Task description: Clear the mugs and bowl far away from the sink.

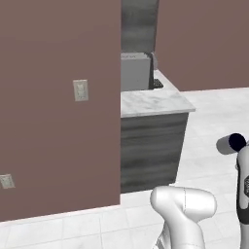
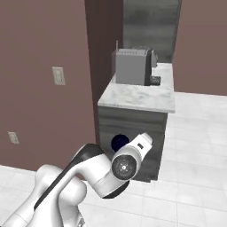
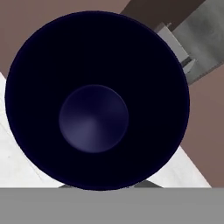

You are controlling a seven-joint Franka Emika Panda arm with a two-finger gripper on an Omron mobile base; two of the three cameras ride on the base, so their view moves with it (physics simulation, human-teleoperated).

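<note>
The mug sits right in front of the hand camera, its mouth facing the lens: a dark navy inside with a paler round bottom at the centre. In the left base view the mug shows at 3 o'clock, pale grey outside with a navy opening, held up in the air above the floor at the top of the arm. In the right base view only a small navy patch of the mug peeks out at about 6 o'clock, just behind the white wrist.

The gripper is closed narrow, and the mug rides with the hand, clear of any worktop; the fingertips themselves are hidden by the mug, so the exact hold cannot be seen.

Ahead stands a short marble worktop on a dark grey cabinet. A grey boxy appliance stands on it at the far end. A brown wall carries a pale switch plate at 10 o'clock and a socket low at 8 o'clock.

No writing, brand or label can be read on anything.
</note>
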